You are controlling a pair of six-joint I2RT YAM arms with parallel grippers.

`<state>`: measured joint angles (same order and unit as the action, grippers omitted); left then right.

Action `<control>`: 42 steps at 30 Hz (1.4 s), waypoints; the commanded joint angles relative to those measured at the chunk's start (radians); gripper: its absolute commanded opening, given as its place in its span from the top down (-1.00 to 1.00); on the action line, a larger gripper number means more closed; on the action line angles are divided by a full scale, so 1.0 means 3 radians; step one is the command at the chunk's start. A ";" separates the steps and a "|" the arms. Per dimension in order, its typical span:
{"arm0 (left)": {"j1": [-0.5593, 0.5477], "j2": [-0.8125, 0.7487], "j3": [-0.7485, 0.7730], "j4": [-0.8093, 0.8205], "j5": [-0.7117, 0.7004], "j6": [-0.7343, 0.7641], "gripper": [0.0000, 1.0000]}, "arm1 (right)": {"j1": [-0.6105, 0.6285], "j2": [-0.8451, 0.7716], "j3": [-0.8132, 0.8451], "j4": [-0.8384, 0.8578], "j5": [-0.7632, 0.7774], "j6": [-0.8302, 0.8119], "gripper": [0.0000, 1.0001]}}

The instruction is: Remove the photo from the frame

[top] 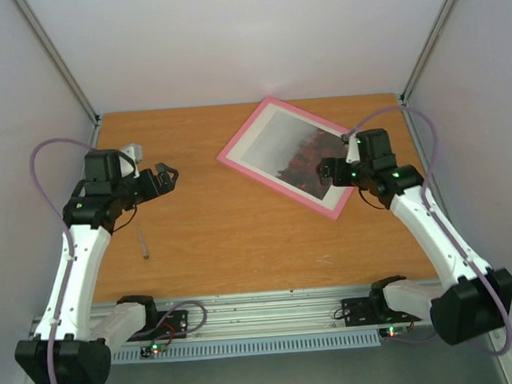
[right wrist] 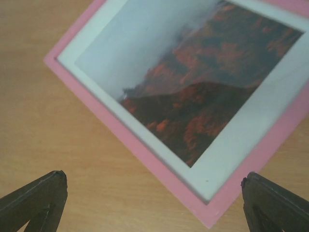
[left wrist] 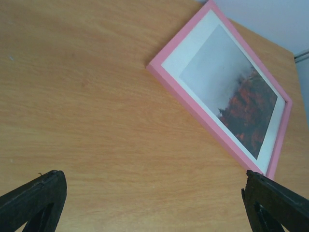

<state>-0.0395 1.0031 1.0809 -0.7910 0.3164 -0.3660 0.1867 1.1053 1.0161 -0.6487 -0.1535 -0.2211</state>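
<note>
The pink frame [top: 236,164] lies face up and turned at an angle on the far right part of the wooden table. Inside its white mat sits the photo [top: 295,150], pale grey fading into red-orange trees. It also shows in the left wrist view [left wrist: 231,92] and the right wrist view [right wrist: 183,77], with the frame [left wrist: 188,96] [right wrist: 145,150] around it. My right gripper [top: 327,171] is open and empty, hovering over the frame's near right part. My left gripper [top: 169,175] is open and empty above bare table, well left of the frame.
The wooden table [top: 242,246] is walled by white panels on three sides. A thin pale stick-like object [top: 143,244] lies on the table near the left arm. A small mark [top: 325,259] is on the wood at the front right.
</note>
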 commanded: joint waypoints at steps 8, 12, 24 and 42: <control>-0.0006 0.0541 -0.0279 0.0281 0.0549 -0.0445 -0.99 | 0.0595 0.1093 0.0470 -0.0314 0.0104 -0.0443 -0.97; -0.0074 0.0717 -0.0377 0.0368 0.0679 -0.0568 -0.99 | 0.0756 0.1496 0.0599 -0.0318 0.0222 -0.0559 -0.96; -0.0412 0.0987 -0.0608 0.0661 0.0715 -0.0846 -0.99 | 0.0968 0.2238 0.0871 -0.0379 0.0475 -0.0695 -0.49; -0.0528 0.1099 -0.0867 0.0868 0.0799 -0.0962 -0.99 | 0.1309 0.2707 0.0970 -0.0383 0.0797 -0.0783 0.04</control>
<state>-0.1921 1.3209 0.8398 -0.5892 0.5331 -0.6415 0.5465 1.8965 1.2972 -0.7490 0.0757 -0.4492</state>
